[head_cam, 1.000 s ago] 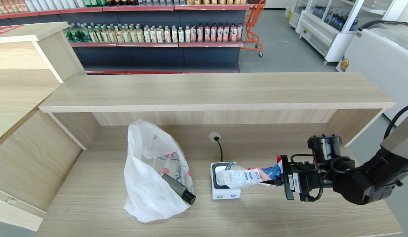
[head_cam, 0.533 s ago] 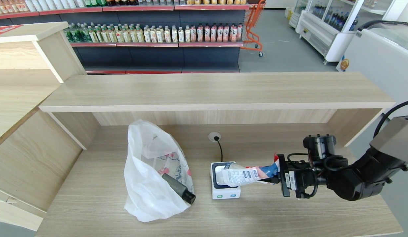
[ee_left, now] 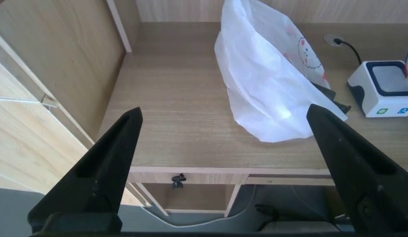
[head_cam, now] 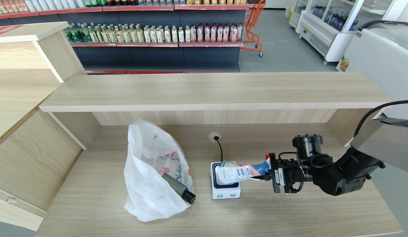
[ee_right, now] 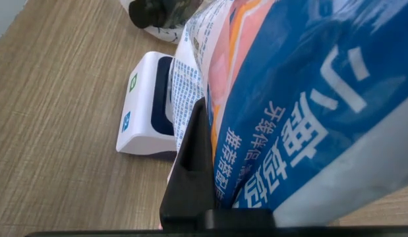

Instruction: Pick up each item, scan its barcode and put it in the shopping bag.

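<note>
Snack packet (head_cam: pixel 241 172) sits pinched in my right jaws, its far end over the scanner (head_cam: pixel 225 194) just ahead of them. Beyond that, the shopping bag (head_cam: pixel 146 197) holds a dark bottle (head_cam: pixel 177 187). My left jaws hang spread.

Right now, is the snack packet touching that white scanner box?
Cannot tell. From the head view the packet overlaps the scanner from above, hiding any contact or gap beneath.
</note>
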Controlling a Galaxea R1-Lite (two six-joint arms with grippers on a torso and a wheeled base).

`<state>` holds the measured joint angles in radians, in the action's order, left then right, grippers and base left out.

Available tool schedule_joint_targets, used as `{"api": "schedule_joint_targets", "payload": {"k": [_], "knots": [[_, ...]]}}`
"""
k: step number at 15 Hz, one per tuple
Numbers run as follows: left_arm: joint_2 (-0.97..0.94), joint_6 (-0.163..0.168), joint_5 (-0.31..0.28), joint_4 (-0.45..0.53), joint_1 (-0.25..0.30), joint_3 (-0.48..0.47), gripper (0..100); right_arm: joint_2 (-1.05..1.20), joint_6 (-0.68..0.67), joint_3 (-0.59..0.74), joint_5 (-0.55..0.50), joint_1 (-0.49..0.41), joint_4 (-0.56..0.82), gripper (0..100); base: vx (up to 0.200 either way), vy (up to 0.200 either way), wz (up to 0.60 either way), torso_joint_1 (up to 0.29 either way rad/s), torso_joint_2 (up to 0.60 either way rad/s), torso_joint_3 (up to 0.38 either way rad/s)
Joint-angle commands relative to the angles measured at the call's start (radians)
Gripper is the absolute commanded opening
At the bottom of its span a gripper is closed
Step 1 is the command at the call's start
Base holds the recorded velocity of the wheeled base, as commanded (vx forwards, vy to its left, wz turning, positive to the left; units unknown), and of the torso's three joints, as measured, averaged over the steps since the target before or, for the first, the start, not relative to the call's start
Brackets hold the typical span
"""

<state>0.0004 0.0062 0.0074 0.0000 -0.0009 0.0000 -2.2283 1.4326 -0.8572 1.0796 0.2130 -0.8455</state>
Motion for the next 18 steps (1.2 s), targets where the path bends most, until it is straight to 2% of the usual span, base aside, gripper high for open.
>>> {"api": "schedule_joint_targets", "payload": {"k": [1, 2, 5, 12, 15, 18], "knots": [[0.000, 0.000, 0.000, 0.000, 0.001, 0.000, 100, -0.024, -0.001, -0.026, -0.001, 0.008, 0.005, 0, 0.000, 0.000, 0.00, 0.000, 0.00, 0.000], [0.000, 0.000, 0.000, 0.000, -0.001, 0.000, 100, -0.031, -0.009, -0.036, -0.001, 0.009, 0.006, 0, 0.000, 0.000, 0.00, 0.000, 0.00, 0.000], [0.000, 0.000, 0.000, 0.000, -0.001, 0.000, 100, -0.063, -0.141, -0.094, -0.001, 0.043, -0.001, 0, 0.000, 0.000, 0.00, 0.000, 0.00, 0.000], [0.000, 0.000, 0.000, 0.000, 0.001, 0.000, 100, -0.108, -0.164, -0.137, 0.000, 0.057, -0.009, 0, 0.000, 0.000, 0.00, 0.000, 0.00, 0.000], [0.000, 0.000, 0.000, 0.000, 0.001, 0.000, 100, -0.088, -0.230, -0.148, 0.000, 0.043, -0.029, 0, 0.000, 0.000, 0.00, 0.000, 0.00, 0.000], [0.000, 0.000, 0.000, 0.000, -0.001, 0.000, 100, 0.059, -0.506, -0.131, 0.000, -0.020, -0.052, 0, 0.000, 0.000, 0.00, 0.000, 0.00, 0.000]]}}
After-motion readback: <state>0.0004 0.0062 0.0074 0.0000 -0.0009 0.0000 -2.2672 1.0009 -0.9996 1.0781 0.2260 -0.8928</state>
